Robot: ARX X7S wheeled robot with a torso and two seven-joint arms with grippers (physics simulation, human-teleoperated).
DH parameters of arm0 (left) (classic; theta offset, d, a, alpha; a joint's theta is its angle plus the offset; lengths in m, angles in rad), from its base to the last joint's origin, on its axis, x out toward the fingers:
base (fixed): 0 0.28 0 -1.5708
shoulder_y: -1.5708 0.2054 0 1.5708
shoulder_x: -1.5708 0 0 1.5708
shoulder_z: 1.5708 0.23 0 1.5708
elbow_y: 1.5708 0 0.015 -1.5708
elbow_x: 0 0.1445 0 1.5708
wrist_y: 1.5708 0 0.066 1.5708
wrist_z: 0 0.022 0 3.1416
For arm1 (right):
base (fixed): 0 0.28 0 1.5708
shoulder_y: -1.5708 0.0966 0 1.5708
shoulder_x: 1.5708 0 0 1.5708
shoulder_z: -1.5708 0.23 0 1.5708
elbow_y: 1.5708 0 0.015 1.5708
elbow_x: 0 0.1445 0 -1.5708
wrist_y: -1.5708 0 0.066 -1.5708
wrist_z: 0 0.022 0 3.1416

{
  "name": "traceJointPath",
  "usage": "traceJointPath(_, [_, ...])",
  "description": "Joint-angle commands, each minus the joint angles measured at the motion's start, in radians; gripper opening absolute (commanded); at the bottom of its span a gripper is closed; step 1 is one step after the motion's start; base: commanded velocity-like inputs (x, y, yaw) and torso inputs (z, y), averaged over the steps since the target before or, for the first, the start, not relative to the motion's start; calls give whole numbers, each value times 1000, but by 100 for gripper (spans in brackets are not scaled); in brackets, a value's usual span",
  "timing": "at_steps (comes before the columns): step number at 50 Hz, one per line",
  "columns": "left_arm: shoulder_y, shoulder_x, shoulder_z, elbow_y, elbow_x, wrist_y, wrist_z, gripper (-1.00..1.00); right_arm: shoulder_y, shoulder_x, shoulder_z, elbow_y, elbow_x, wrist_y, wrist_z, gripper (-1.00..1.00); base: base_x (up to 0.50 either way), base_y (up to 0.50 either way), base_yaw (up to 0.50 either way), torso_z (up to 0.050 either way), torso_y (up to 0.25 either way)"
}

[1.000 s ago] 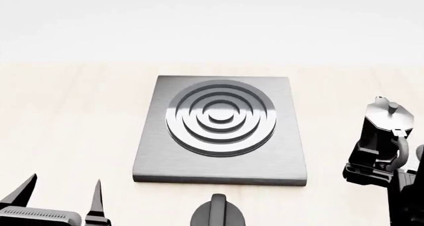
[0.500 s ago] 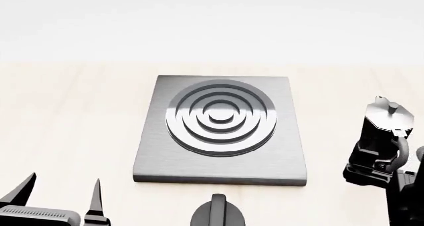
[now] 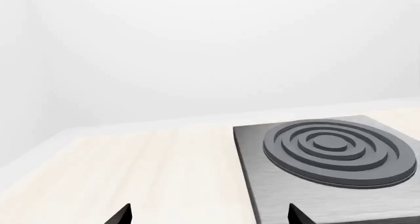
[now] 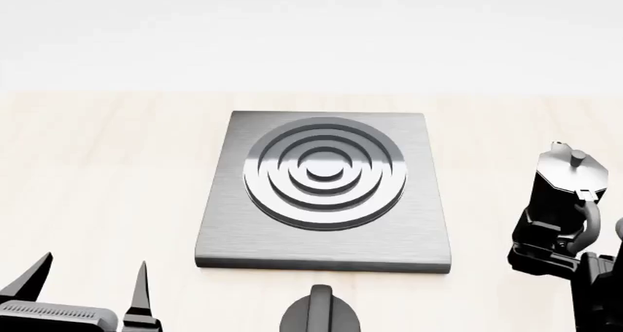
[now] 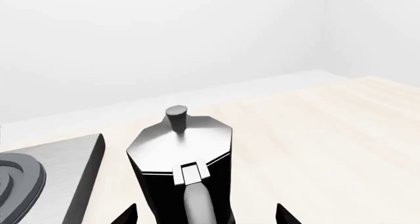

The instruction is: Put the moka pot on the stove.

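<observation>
The moka pot [image 4: 562, 179], glossy black with a silvery lid and knob, stands upright on the light wooden table to the right of the stove [image 4: 322, 190]. Its handle faces my right arm. My right gripper [image 4: 547, 246] is open and low at the pot's near side. In the right wrist view its fingertips [image 5: 128, 215] flank the moka pot [image 5: 180, 175], with a gap on each side. The stove [image 5: 46, 165] shows beside the pot there. My left gripper [image 4: 93, 273] hangs open over bare table near the stove's [image 3: 328, 155] front left corner, nothing between its fingers [image 3: 294, 214].
A short black round knob [image 4: 319, 310] sits on the table just in front of the stove's near edge. A white wall [image 4: 311, 33] runs behind the table. Bare wood lies left of the stove and right of the pot.
My right gripper has shifted very slightly to the right at the pot's base. The pot, the stove and my left gripper have stayed put.
</observation>
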Motion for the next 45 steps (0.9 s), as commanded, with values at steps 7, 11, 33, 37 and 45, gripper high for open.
traceJointPath(7, [-1, -6, -6, 0, -22, 14, 8, 100, -32, 0, 7, -65, 13, 12, -13, 100, 0, 0, 0, 0, 0])
traceJointPath(11, [0, -9, -4, 6, -24, 12, 6, 100, -28, -3, 3, -64, 14, 10, -17, 100, 0, 0, 0, 0, 0])
traceJointPath(33, [-1, -18, 3, 6, -34, 13, -4, 100, -11, -4, -2, -4, 12, -27, -26, 100, 0, 0, 0, 0, 0])
traceJointPath(37, [-1, -20, 5, 7, -35, 14, -5, 100, -17, -4, -2, -9, 13, -27, -26, 100, 0, 0, 0, 0, 0])
traceJointPath(45, [-3, -23, 8, 6, -38, 14, -9, 100, -10, -6, -13, 24, 4, -52, -32, -100, 0, 0, 0, 0, 0])
